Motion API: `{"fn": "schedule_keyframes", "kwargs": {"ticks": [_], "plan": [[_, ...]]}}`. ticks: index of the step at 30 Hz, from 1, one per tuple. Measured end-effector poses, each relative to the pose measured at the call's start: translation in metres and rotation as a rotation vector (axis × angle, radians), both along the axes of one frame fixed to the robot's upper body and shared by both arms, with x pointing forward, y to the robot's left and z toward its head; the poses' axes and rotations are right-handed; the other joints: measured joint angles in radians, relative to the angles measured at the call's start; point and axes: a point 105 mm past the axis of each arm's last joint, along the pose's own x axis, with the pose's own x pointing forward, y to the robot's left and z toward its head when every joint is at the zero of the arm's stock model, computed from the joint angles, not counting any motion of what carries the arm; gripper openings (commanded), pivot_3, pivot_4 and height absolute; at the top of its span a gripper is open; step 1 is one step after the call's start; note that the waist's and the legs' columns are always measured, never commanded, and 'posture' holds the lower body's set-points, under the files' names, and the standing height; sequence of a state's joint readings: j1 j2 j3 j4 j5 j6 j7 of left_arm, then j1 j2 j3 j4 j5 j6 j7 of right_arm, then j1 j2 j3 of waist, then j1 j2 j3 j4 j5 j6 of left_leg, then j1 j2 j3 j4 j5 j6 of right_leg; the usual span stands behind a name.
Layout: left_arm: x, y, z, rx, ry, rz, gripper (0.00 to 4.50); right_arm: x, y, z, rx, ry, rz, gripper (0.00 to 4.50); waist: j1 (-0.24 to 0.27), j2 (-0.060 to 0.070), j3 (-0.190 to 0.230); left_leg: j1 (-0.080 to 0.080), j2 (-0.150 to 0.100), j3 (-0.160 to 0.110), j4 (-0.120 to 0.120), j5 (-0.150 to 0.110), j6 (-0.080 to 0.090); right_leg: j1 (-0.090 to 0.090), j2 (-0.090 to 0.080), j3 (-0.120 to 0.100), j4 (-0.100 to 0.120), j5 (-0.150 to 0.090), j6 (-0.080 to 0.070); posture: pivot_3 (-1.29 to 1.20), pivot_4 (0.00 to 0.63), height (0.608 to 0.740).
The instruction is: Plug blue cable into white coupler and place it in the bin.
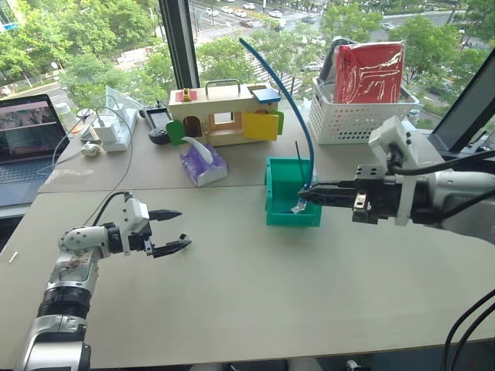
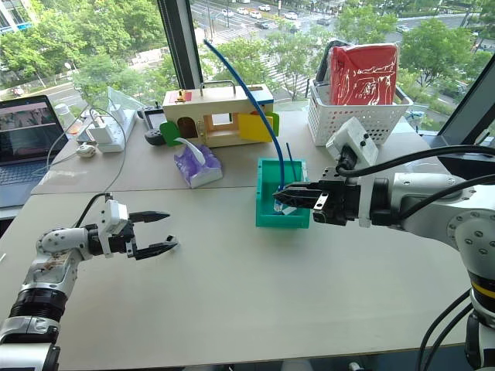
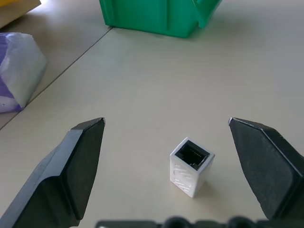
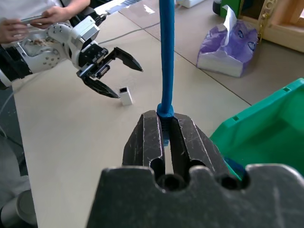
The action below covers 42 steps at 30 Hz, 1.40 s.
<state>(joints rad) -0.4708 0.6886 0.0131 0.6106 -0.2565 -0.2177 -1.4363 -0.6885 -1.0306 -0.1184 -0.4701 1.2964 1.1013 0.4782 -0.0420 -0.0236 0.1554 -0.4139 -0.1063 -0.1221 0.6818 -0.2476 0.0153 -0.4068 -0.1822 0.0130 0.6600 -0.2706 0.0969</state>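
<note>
Far left: laptop (image 1: 27, 147) and power strip (image 1: 116, 133) w/ grey-white cords, clear of the work area.

Left gripper (image 1: 172, 232): fingers spread wide, nothing held, just above the table (image 1: 255, 301). White coupler (image 3: 191, 166) stands upright on the table between the two fingers, touching neither, dark socket facing up.

Centre rear: purple tissue pack (image 1: 203, 164) and wooden toy house (image 1: 224, 114); neither is in the way.

Centre-right: bin (image 1: 288, 209), teal-green, open top, on the table. Right gripper (image 1: 307, 195) hovers at its near rim, jaws closed tight on the blue cable (image 1: 282, 89) near its lower end. Cable rises from the grip and arcs up and back toward the window. Plug end sits at or below the fingertips; cannot tell its exact orientation.

Far right rear: white basket (image 1: 357, 116) w/ red package.

Status: coupler not yet gripped, cable not yet mated.

Risks, judged from this layout:
- Coupler is small, light, upright. Off-centre closure likely tips or skids it, and the socket ends up misaligned.
- Short plug stub past the fingertips gives little insertion reach, so the fingers may foul the coupler.
- Long free cable acts as a lever. Its springiness may twist the plug during alignment or snag the toy house.
- Right gripper close to the bin wall: a low swing toward the coupler may knock the bin.
</note>
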Motion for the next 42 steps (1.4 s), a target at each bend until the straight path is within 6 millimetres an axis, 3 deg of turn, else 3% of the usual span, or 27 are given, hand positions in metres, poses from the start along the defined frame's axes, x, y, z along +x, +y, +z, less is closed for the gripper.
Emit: {"fn": "schedule_keyframes", "kwargs": {"ticks": [6,15,16,18,24,26,37,42], "plan": [[0.013,0.002,0.001,-0.003,-0.016,0.024,4.49,0.002,-0.003,0.002,-0.001,-0.015,-0.023,0.0,0.0,0.0,0.0,0.0,0.0,0.0,0.001,0.0,0.0,0.0,0.0,0.0,0.0,0.0,0.0,0.0,0.15,0.74],[0.014,-0.006,-0.007,-0.017,0.006,0.003,4.49,0.005,-0.007,0.002,-0.009,-0.014,-0.055,0.0,-0.001,0.0,0.0,0.0,0.0,0.0,0.001,0.0,0.0,0.0,0.0,0.0,0.001,0.0,0.0,0.0,0.15,0.74],[0.015,-0.006,-0.007,-0.015,0.004,0.001,3.97,0.006,-0.007,0.002,-0.01,-0.014,-0.059,0.0,-0.001,0.0,0.0,0.0,0.0,0.0,0.001,0.0,0.0,0.0,0.0,0.0,0.001,0.0,0.0,0.0,0.15,0.74],[0.015,-0.006,-0.006,-0.012,-0.003,0.003,3.53,0.006,-0.008,0.002,-0.011,-0.015,-0.061,0.0,-0.001,0.0,0.0,0.0,0.0,0.0,0.001,0.0,0.0,0.0,0.0,0.0,0.001,0.0,0.0,0.0,0.15,0.74],[0.012,-0.004,-0.011,-0.016,0.008,0.009,1.27,0.007,-0.009,0.002,-0.013,-0.022,-0.073,0.0,-0.001,0.0,0.0,0.0,0.0,0.0,0.001,0.0,0.0,0.0,0.0,0.0,0.001,0.0,0.0,0.0,0.15,0.74],[0.012,-0.003,-0.011,-0.022,0.007,0.013,0.85,0.008,-0.01,0.003,-0.013,-0.025,-0.077,0.0,-0.001,0.0,0.0,0.0,0.0,0.0,0.001,0.0,0.0,0.0,0.0,-0.001,0.001,0.0,0.0,0.0,0.15,0.74],[0.005,-0.005,-0.012,-0.056,0.03,0.036,0.86,0.012,-0.011,0.007,-0.01,-0.041,-0.094,0.0,-0.001,0.0,0.0,0.0,0.0,0.0,0.001,0.0,0.0,0.0,0.0,0.0,0.001,0.0,0.0,0.0,0.15,0.74],[-0.006,-0.031,0.004,-0.142,0.056,-0.031,0.86,0.013,-0.009,0.009,-0.003,-0.049,-0.087,0.0,0.0,0.0,0.0,0.0,0.0,0.0,0.001,0.0,0.0,0.0,0.0,0.0,0.001,0.0,0.0,0.0,0.15,0.74]]}}
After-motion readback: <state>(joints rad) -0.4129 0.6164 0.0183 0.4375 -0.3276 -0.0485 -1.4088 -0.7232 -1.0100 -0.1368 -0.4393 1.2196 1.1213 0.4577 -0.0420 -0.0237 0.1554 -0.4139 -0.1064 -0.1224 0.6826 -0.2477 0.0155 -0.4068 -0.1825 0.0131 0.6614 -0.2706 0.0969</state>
